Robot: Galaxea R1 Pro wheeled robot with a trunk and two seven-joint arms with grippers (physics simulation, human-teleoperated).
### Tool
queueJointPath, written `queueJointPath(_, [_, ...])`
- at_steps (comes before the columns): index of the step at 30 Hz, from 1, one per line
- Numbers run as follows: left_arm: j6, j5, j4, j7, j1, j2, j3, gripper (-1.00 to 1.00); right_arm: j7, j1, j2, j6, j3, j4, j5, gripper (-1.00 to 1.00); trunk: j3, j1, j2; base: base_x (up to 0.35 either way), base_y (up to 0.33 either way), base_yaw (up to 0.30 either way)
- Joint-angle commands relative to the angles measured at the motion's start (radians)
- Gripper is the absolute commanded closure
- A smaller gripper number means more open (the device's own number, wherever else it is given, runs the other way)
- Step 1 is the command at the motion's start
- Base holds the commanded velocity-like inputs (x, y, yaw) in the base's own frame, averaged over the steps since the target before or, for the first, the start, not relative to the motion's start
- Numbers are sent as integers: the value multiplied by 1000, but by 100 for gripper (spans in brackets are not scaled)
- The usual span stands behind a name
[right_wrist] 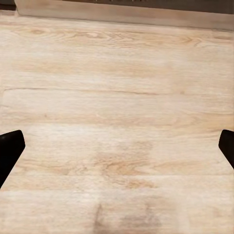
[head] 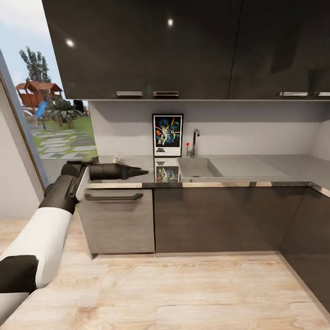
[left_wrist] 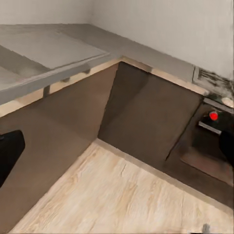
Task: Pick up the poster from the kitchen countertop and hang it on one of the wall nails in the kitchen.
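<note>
Poster upright against wall beside tap, both arms' jaws released.

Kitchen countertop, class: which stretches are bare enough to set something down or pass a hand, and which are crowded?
The kitchen countertop is bare from the sink rightward to the corner. It is crowded left of the sink, where the poster leans on the wall, the left gripper reaches in and a small pale object sits.

Glossy grey kitchen countertop, sunken sink with tap, poster upright on it against wall
</note>
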State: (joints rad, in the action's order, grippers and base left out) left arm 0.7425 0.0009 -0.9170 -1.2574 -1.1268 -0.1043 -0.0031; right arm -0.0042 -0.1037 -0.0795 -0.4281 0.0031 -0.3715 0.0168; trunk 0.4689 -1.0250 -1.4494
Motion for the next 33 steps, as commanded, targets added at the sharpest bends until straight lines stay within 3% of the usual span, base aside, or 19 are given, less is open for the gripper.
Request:
queueJointPath(1, [-74,-2,54,-142,-4,-19,6,-100,0,-1,-1,-5,0,0,2,-100,1,0,-1,0,0,0])
queueJointPath(6, [-100,-2,74,-186,-5,-25,9,-100,0,-1,-3,-6,0,0,2,-100,1,0,-1,35,1,0])
queueJointPath(20, [-106,-5,81,-186,-5,-28,11,-100,0,-1,-3,-6,0,3,5,-100,1,0,-1,286,60,0])
queueJointPath(33, [-106,-5,81,-115,-5,-25,9,-100,0,-1,-3,-5,0,5,6,-100,1,0,-1,333,8,0])
